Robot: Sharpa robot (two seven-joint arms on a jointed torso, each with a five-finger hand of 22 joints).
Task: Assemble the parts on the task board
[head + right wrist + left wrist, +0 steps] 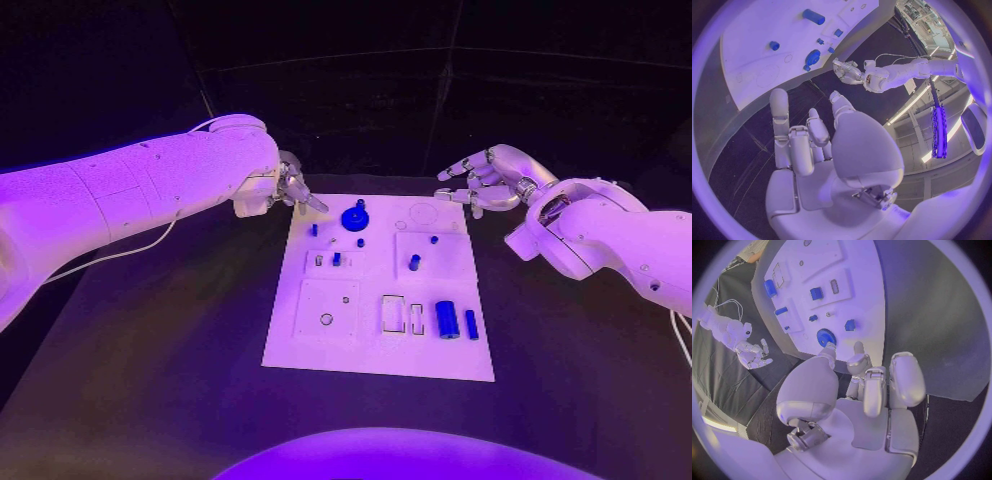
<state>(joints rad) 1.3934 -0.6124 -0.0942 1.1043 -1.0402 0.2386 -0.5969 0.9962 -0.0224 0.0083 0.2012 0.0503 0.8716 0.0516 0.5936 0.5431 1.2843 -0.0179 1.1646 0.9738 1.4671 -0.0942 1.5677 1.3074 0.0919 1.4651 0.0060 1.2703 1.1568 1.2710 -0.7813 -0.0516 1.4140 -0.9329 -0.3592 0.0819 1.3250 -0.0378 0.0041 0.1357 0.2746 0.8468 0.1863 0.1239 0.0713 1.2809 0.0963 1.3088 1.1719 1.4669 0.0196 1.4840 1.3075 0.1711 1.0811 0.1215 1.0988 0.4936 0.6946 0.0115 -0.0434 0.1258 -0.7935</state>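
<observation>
The white task board [329, 345] lies in the middle of the black table. A blue gear [355, 215] sits near its far edge, and two blue cylinders [447, 318] lie near its front right. Small blue pieces [414, 262] stand in the middle plates. My left hand [289, 190] hovers at the board's far left corner, fingers apart and holding nothing; its fingertips [858, 347] point toward the gear [826, 337]. My right hand [490, 180] hangs off the far right corner with fingers spread and nothing in them. In the right wrist view that hand [811, 145] is above the table beside the board [754, 75].
Empty slots [392, 312] and a small hole [326, 319] mark the board's front half. A faint round recess [423, 212] lies at the far right of the board. Black table [144, 380] surrounds the board on all sides.
</observation>
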